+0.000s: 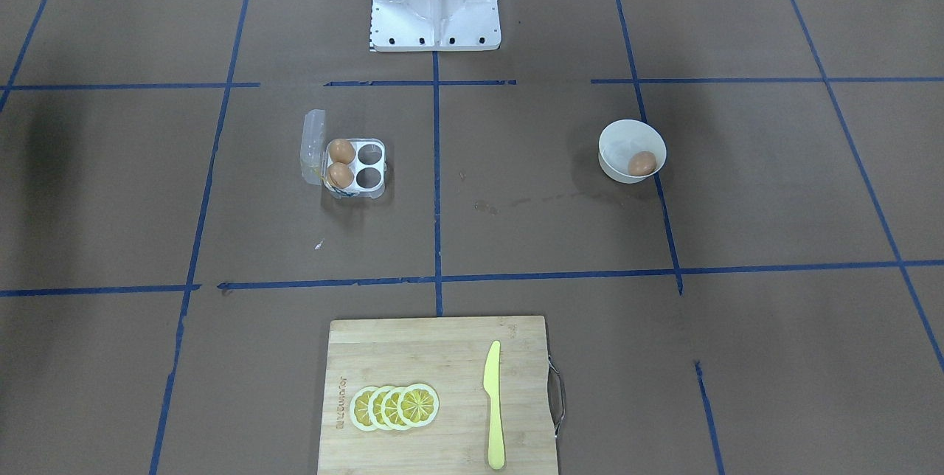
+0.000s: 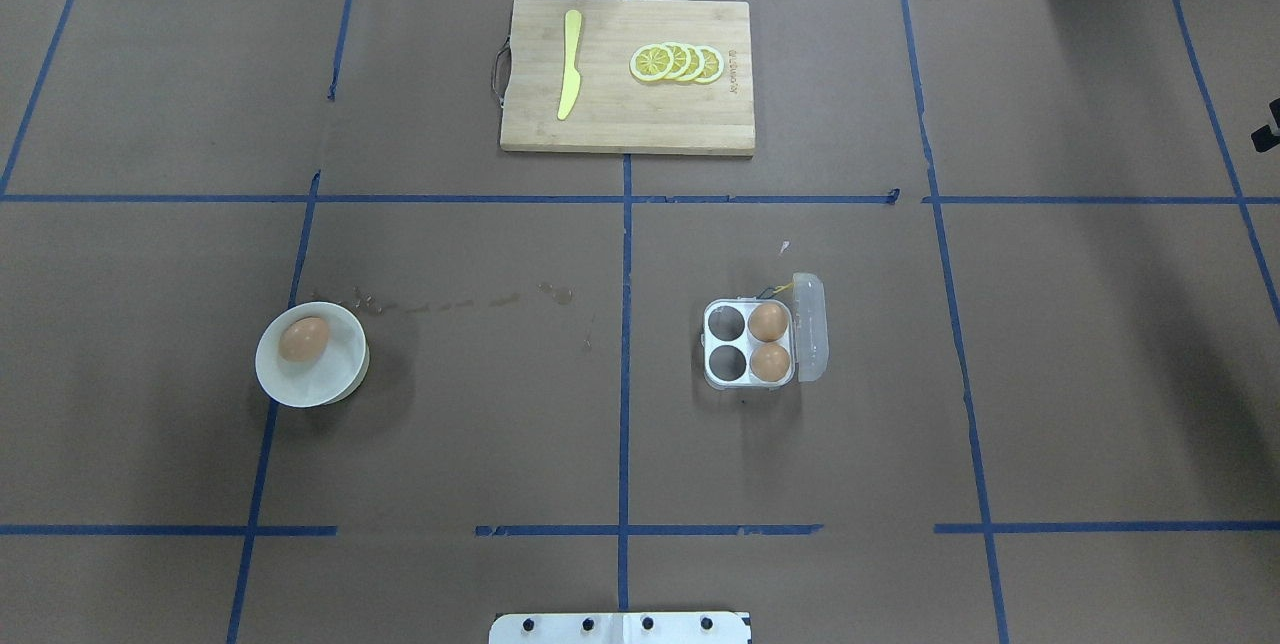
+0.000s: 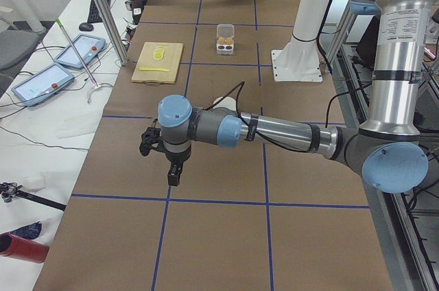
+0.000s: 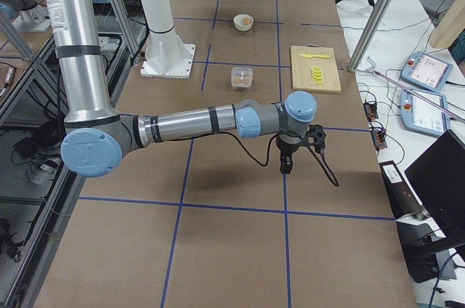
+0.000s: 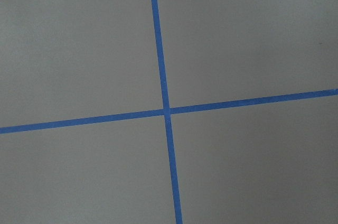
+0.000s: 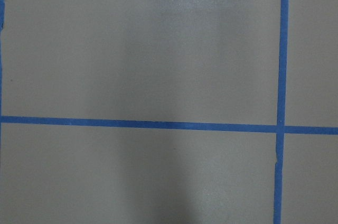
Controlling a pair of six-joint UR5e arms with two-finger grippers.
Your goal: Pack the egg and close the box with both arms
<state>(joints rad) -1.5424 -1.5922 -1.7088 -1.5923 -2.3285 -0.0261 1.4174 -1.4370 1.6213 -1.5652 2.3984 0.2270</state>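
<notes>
The egg (image 2: 303, 339) to be packed lies alone in a round white bowl (image 2: 345, 384) on the left half of the table (image 2: 500, 444), a little off-centre toward the bowl's far wall. Well apart on the right half stands the box (image 2: 750, 379), its clear lid (image 2: 810, 324) open and raised along its right side. Two other eggs (image 2: 768, 321) fill the two cells next to the lid, and the two cells (image 2: 727, 322) on the side facing the bowl are empty. The egg should be light, smooth and brittle, so a soft grip from above across its widest part looks safest, since the bowl's wall leaves little room at the sides. The box looks thin, light and likely to slide, and its lid to flex. Steadying it with one hand while the other folds the lid seems wise. The left hand (image 3: 175, 180) and right hand (image 4: 285, 168) hang over bare table far from both containers, holding nothing. Whether their fingers are spread or closed cannot be told.
</notes>
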